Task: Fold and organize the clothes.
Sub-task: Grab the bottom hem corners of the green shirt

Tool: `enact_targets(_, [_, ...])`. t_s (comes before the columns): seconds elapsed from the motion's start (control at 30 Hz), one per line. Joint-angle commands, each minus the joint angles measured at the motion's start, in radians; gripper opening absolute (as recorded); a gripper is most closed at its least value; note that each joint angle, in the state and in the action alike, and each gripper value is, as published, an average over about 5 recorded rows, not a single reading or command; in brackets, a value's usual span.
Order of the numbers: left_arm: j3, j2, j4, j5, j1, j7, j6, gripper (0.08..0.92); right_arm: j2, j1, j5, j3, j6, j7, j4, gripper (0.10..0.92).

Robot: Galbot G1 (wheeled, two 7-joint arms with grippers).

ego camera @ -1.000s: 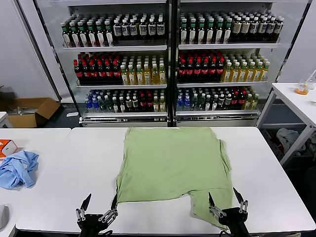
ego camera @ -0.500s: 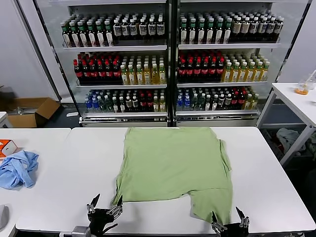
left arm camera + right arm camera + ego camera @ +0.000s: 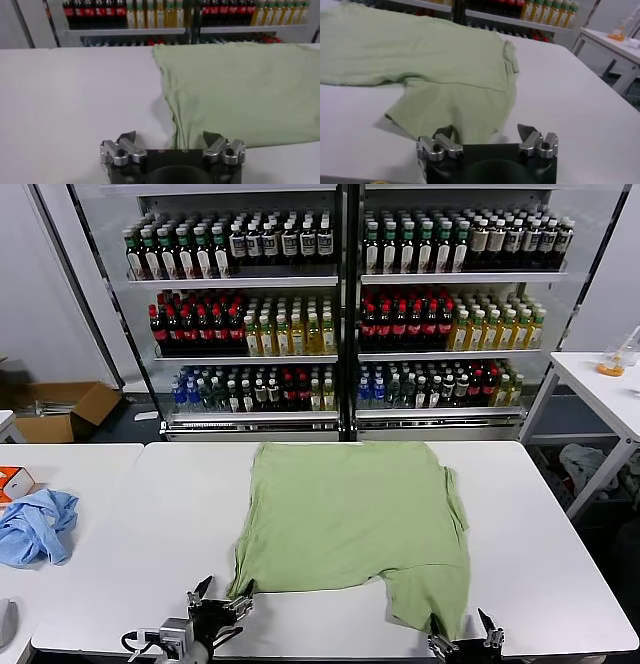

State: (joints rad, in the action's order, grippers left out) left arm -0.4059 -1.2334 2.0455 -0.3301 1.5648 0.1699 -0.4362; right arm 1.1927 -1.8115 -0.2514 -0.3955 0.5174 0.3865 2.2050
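Observation:
A plain light green shirt (image 3: 350,519) lies spread flat on the white table (image 3: 540,554), with one flap hanging toward the near right edge. My left gripper (image 3: 218,602) is open at the shirt's near left corner; in the left wrist view the hem (image 3: 210,95) runs between its fingers (image 3: 172,137). My right gripper (image 3: 462,642) is open at the table's front edge, just before the shirt's near right flap (image 3: 460,107), with its fingers (image 3: 485,131) spread either side of it. No polo-style shirt with buttons shows.
A crumpled blue cloth (image 3: 35,526) and an orange box (image 3: 14,481) lie on the left table. A drinks cooler (image 3: 345,309) stands behind. Another table (image 3: 605,389) is at the far right. A cardboard box (image 3: 65,409) sits on the floor.
The left gripper has moved forward and right to the shirt's near left corner. The right gripper has sunk toward the table's front edge. The shirt has not moved.

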Motion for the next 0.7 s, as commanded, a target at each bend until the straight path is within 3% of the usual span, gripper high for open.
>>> enact_targets(0.03, [0.009, 0.006, -0.026, -0.029, -0.026, -0.001, -0.026, 0.689, 0.009, 0.007, -0.085, 0.006, 0.054, 0.014, -0.029, 0.731])
enact_targets(0.47, [0.014, 0.024, -0.005, -0.052, -0.004, -0.028, -0.012, 0.316, 0.002, -0.005, -0.104, -0.001, 0.034, -0.021, 0.001, 0.456])
enact_targets(0.7, [0.009, 0.028, 0.009, -0.083, 0.001, -0.046, 0.012, 0.125, -0.004, -0.009, -0.032, -0.011, -0.094, -0.079, 0.029, 0.249])
